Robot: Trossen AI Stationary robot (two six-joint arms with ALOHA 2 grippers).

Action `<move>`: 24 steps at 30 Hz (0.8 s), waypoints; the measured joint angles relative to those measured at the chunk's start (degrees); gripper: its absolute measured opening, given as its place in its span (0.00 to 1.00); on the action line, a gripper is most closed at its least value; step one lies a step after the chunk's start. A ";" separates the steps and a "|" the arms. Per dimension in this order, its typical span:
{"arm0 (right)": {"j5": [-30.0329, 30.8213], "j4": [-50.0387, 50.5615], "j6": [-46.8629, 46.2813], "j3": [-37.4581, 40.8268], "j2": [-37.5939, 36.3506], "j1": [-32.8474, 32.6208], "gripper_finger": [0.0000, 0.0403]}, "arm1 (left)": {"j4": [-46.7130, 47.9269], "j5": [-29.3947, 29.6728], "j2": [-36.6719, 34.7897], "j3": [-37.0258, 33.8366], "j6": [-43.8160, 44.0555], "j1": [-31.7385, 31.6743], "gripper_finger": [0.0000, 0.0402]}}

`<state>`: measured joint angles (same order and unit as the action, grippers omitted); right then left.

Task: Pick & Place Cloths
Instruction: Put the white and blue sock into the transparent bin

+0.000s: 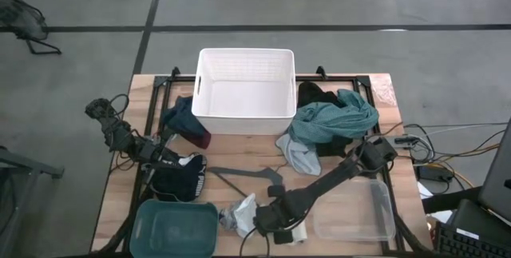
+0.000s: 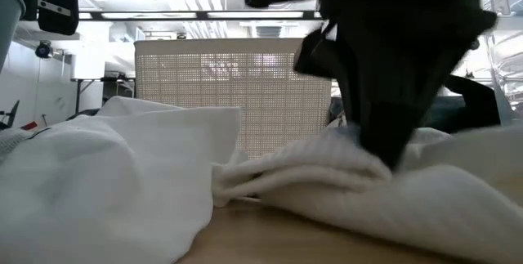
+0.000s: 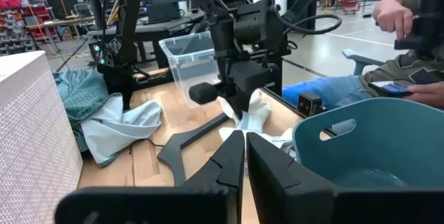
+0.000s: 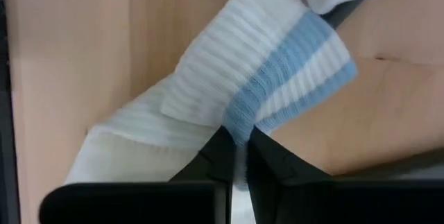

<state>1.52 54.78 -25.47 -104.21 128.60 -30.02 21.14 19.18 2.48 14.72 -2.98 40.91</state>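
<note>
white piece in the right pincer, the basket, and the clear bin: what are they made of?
White piece: ribbed knit, likely cotton sock, pale-blue bands; right pincer shut on it.
Basket: looks like matte white plastic, perforated walls.
Clear bin: transparent, glossy, probably rigid plastic.

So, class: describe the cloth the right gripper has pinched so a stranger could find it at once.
Start at the teal bin on the table's near edge. Beside it, the right gripper is shut on a ribbed white sock. Its pale-blue bands set it apart from the plain white cloth beside it.
</note>
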 joint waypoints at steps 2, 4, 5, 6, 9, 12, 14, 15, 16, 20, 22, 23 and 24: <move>2.22 3.49 0.00 -2.18 -0.73 -0.09 0.03 | 0.00 -0.01 0.00 -0.02 0.00 -0.02 0.06; 5.81 8.62 -0.05 -5.00 -1.79 -0.46 0.03 | 0.01 -0.01 0.02 -0.02 0.00 0.00 0.06; 7.92 11.31 -0.23 -6.45 -2.26 -0.59 0.03 | -0.01 -0.02 0.02 -0.02 0.00 0.00 0.06; 9.95 13.42 -0.44 -7.82 -2.86 -0.75 0.03 | 0.01 0.00 0.02 -0.01 0.01 -0.02 0.06; 15.02 19.83 -2.15 -12.21 -4.45 -1.58 0.03 | 0.06 -0.01 0.02 0.00 0.00 -0.02 0.06; 19.39 24.47 -4.64 -15.90 -6.70 -2.89 0.03 | 0.20 -0.02 0.02 0.00 0.00 -0.02 0.06; 22.10 27.15 -6.39 -17.75 -8.09 -4.19 0.03 | 0.41 0.00 0.02 0.00 0.00 -0.01 0.06; 23.48 28.64 -7.54 -18.49 -8.82 -4.91 0.03 | 0.43 -0.01 0.02 -0.02 0.01 -0.02 0.06; 24.93 30.29 -8.88 -19.05 -9.55 -5.71 0.03 | 0.44 -0.01 0.02 0.00 0.00 -0.01 0.06; 30.07 35.46 -14.86 -20.19 -13.38 -8.82 0.03 | 0.49 0.00 0.02 -0.02 0.00 0.00 0.06; 31.26 34.97 -16.15 -19.43 -16.17 -10.49 0.03 | 0.52 -0.01 0.02 -0.01 0.00 -0.02 0.06; 31.98 35.11 -17.14 -19.03 -17.54 -11.32 0.03 | 0.51 -0.01 0.02 -0.02 0.00 0.00 0.06; 32.56 35.09 -18.29 -18.85 -18.79 -11.99 0.03 | 0.51 0.00 0.02 -0.02 0.00 0.00 0.06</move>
<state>34.08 89.87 -43.77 -123.06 109.81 -42.01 21.65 19.18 2.50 14.70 -2.98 40.91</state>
